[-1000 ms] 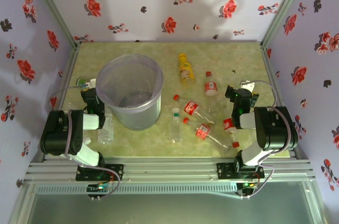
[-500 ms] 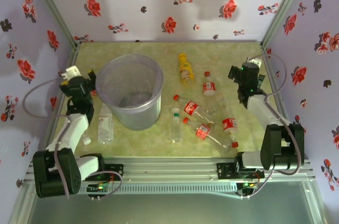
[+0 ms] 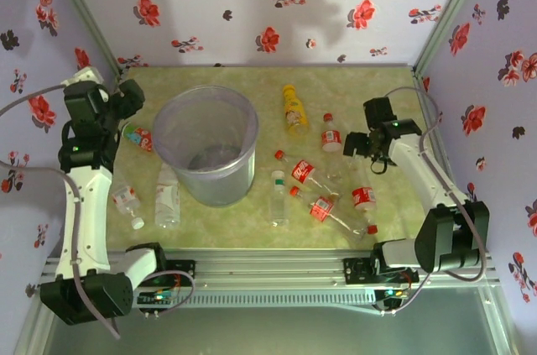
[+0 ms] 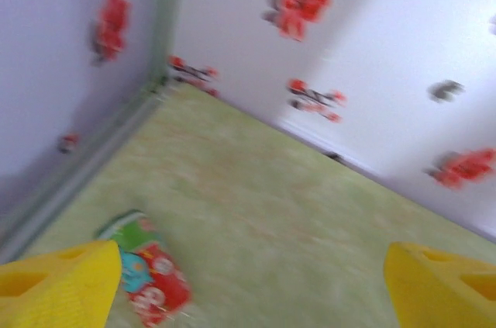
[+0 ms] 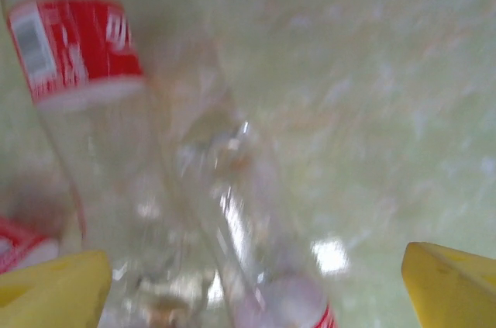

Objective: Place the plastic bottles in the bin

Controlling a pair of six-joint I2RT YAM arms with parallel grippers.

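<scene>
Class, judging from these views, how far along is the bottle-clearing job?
Done: nothing evident; the bin seems empty. In hand: nothing; the left gripper and right gripper are open, the right above red-labelled bottles. Left: the yellow bottle and all others lying on the table.

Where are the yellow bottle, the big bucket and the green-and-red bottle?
Yellow bottle (image 3: 292, 108): top external view, middle of its body.
Bucket (image 3: 216, 190): top external view, its near outer wall.
Green-and-red bottle (image 4: 151, 277): left wrist view, its label.
</scene>
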